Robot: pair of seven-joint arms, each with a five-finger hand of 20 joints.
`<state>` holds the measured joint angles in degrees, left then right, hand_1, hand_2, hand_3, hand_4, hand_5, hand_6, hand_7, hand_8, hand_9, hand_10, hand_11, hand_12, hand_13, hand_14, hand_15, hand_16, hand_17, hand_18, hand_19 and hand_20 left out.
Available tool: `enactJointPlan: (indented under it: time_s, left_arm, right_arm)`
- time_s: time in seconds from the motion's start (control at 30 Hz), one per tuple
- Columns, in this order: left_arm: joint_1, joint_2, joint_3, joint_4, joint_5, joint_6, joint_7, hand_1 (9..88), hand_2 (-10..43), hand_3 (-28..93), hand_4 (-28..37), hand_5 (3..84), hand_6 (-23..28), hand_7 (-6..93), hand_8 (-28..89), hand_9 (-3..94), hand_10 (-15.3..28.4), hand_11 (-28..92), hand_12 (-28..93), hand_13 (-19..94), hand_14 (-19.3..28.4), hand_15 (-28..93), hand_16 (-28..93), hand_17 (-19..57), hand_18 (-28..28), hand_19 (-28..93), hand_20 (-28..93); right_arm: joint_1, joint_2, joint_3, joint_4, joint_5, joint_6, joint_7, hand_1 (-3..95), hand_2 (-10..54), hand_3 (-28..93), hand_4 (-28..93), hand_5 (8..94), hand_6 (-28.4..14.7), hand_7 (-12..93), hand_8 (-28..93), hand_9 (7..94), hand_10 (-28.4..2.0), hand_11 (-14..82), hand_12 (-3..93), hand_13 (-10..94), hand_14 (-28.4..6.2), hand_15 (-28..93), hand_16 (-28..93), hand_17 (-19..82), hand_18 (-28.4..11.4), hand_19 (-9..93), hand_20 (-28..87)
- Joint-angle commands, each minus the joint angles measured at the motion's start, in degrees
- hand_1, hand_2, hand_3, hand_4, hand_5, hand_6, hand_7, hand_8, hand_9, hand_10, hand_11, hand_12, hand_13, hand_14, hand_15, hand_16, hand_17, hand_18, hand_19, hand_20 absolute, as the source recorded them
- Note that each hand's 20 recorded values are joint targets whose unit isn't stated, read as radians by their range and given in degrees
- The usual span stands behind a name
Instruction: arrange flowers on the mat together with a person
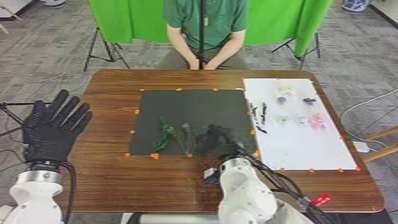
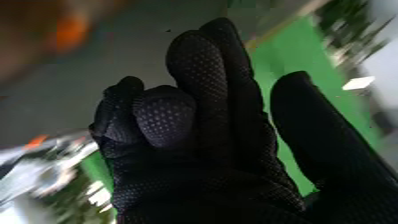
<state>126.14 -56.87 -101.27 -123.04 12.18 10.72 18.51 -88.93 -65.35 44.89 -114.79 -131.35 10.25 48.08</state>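
The right robot hand (image 1: 216, 142) is held over the near right part of the black mat (image 1: 187, 107), relaxed and released, its thumb parted from the fingers. Left of the desk (image 1: 105, 177), the left robot hand (image 1: 51, 132) is spread open. Leafy green stems (image 1: 163, 136) are laid on the mat's near half. Farther off, a pink flower (image 1: 317, 121) is placed on the white sheet (image 1: 311, 150), with dark blooms (image 1: 308, 100) beyond it.

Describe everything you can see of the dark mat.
The dark mat is a dark grey rectangle, plain and matte like card, lying flat on the brown table. Small orange pieces sit along its edges. Green stems lie on its near left part; the right hand is over its near right part.
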Motion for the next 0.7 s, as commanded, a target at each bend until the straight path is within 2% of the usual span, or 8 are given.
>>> enactJointPlan:
  time_s: [0.03, 0.17, 0.27, 0.37, 0.47, 0.5, 0.57, 0.7]
  left_arm:
    - [1.2, -0.53, -0.14, -0.05, -0.24, -1.07, 0.34, 25.9, 13.3, 69, -28.3, 37.0, 7.7, 10.9, -9, 30.6, 15.1, 18, 10, 27, 16.4, 41, -5, -7.2, 16.0, 35, 19]
    - [0.6, -0.34, -0.17, -0.03, -0.03, -1.53, 0.5, 26.0, 13.2, 69, -28.3, 37.1, 7.7, 10.7, -9, 31.0, 14.6, 16, 10, 26, 14.8, 31, -5, -6.0, 15.0, 33, 17]
    - [0.4, -0.33, -0.44, -0.12, 0.16, -1.7, 0.61, 25.6, 13.3, 68, -28.3, 37.1, 7.6, 10.6, -9, 31.0, 14.4, 16, 9, 24, 14.2, 26, -5, -5.6, 14.4, 31, 15]
    - [0.8, -0.31, -1.08, -0.39, 0.66, -2.47, 0.82, 25.0, 13.3, 69, -28.3, 40.5, 8.8, 12.5, -8, 30.8, 14.4, 16, 9, 24, 13.9, 25, -5, -5.5, 14.2, 31, 15]
    - [1.2, -0.46, -1.55, -0.47, 0.43, -2.63, 1.18, 25.0, 13.3, 69, -28.3, 41.2, 9.0, 13.4, -8, 30.7, 14.4, 16, 9, 24, 13.6, 24, -5, -5.3, 14.0, 30, 14]
    - [1.2, -0.54, -1.64, -0.16, 0.07, -2.69, 1.28, 25.0, 13.3, 69, -28.3, 40.7, 8.8, 13.0, -8, 30.7, 14.4, 15, 9, 24, 13.5, 24, -5, -5.3, 13.9, 29, 14]
    - [1.3, -0.48, -1.66, -0.23, -0.97, -2.04, 2.14, 25.1, 13.2, 68, -28.3, 40.0, 8.6, 12.2, -9, 30.7, 14.4, 15, 9, 24, 13.3, 24, -5, -5.1, 13.8, 29, 14]
    - [1.7, -0.28, -2.28, -0.3, -0.95, -2.87, 2.74, 24.6, 13.6, 67, -28.3, 39.4, 7.8, 11.1, -9, 31.9, 12.9, 14, 8, 24, 12.2, 21, -6, -4.3, 13.3, 27, 13]
  right_arm:
    - [-4.7, 4.9, 15.6, -2.2, 21.2, 13.1, -19.0, 26.4, 17.2, 74, -15, 69.4, -5.3, 27, -9, 70.6, -17.5, 46.7, 36.3, 63, -16.9, 71, 45, 39, -23.9, 92, 41]
    - [-7.8, 5.6, 24.0, -1.7, 41.5, 13.0, -32.6, 24.7, 15.9, 76, -18, 57.8, -7.1, 23, -11, 61.5, -19.3, 35.3, 27.1, 53, -17.2, 61, 30, 30, -20.7, 77, 33]
    - [-11.3, 5.1, 31.8, -3.1, 53.5, 8.3, -37.5, 21.6, 14.8, 76, -20, 50.3, -7.3, 20, -10, 54.8, -20.1, 25.4, 22.5, 46, -17.0, 52, 22, 23, -20.0, 65, 26]
    - [-14.7, 5.3, 38.4, -4.9, 66.2, 5.9, -42.5, 19.3, 14.1, 75, -21, 46.0, -7.7, 19, -10, 51.3, -20.1, 22.7, 22.1, 43, -17.2, 50, 20, 21, -19.2, 60, 23]
    - [-16.9, 7.3, 42.5, -5.4, 74.5, 5.0, -47.5, 17.5, 13.7, 75, -22, 44.1, -7.5, 17, -9, 49.1, -20.0, 19.2, 21.6, 41, -16.8, 44, 18, 19, -18.6, 53, 18]
    - [-17.8, 8.8, 43.5, -5.5, 77.9, 4.9, -49.4, 16.5, 13.3, 75, -22, 43.7, -7.4, 16, -9, 48.6, -19.7, 17.9, 21.4, 40, -16.5, 41, 18, 19, -18.5, 50, 17]
    - [-19.7, 10.2, 46.6, -5.3, 84.2, 0.6, -52.7, 14.3, 12.8, 75, -22, 42.8, -7.0, 15, -9, 47.2, -19.5, 15.0, 21.2, 38, -16.1, 36, 18, 17, -18.5, 46, 16]
    - [-24.5, 11.9, 53.6, -5.7, 86.2, -6.8, -55.3, 7.7, 11.4, 72, -25, 38.8, -6.0, 11, -7, 41.8, -19.2, 6.7, 21.7, 34, -17.0, 23, 24, 15, -18.2, 35, 16]
